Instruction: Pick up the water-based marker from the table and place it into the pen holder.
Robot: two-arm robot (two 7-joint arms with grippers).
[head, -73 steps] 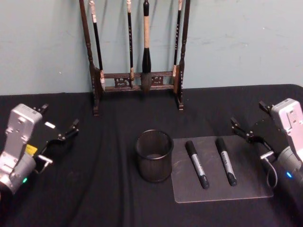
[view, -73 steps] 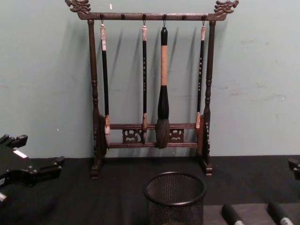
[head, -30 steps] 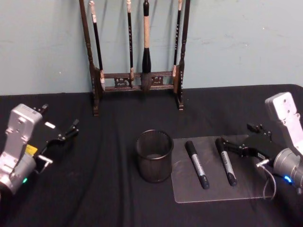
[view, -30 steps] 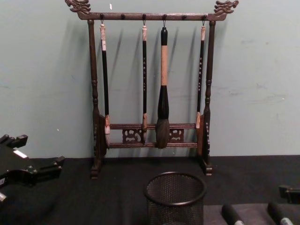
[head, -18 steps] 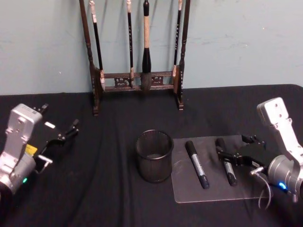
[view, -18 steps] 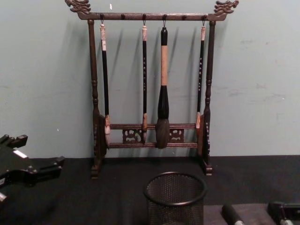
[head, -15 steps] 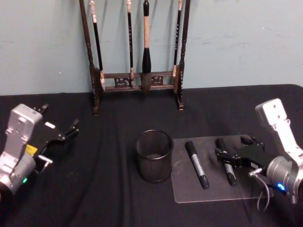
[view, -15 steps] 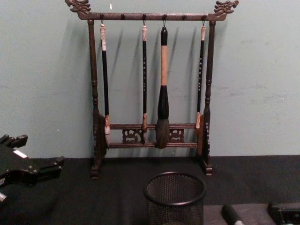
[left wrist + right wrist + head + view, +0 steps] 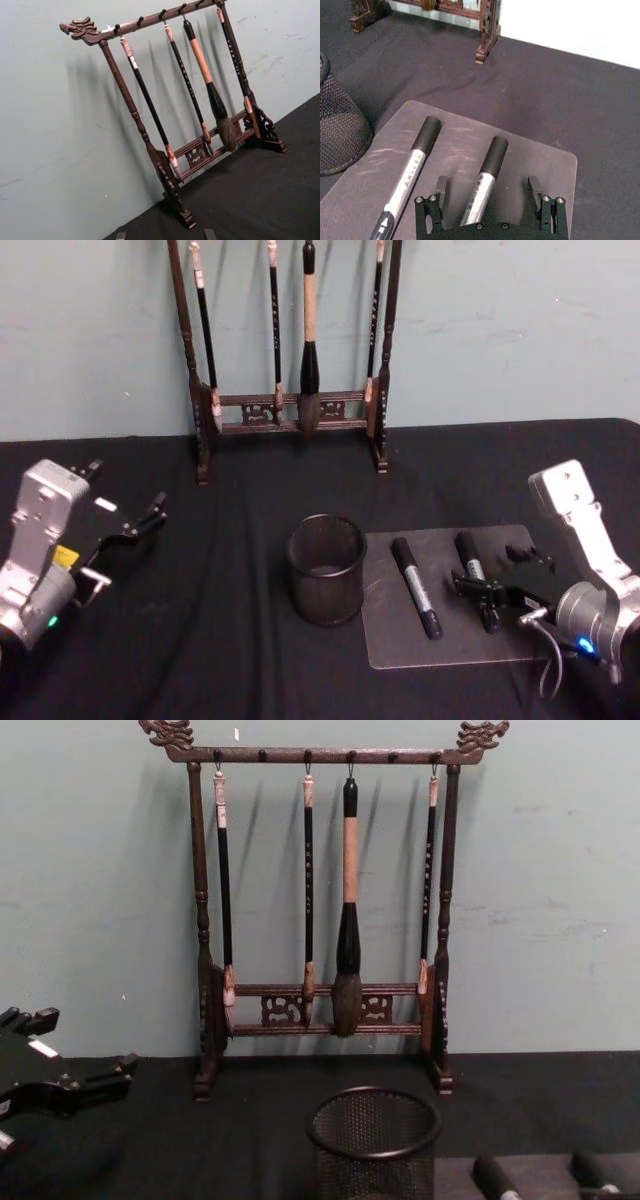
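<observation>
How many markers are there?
2. Both lie on the grey mat beside the pen holder: the left marker alone, the right marker between the right claw's open fingers. The left claw idles far left.

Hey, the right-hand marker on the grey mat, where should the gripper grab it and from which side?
Grip the silver barrel mid-length, at a low slant from the right: the right marker lies flat on the mat, and the open right gripper straddles it crosswise.
</observation>
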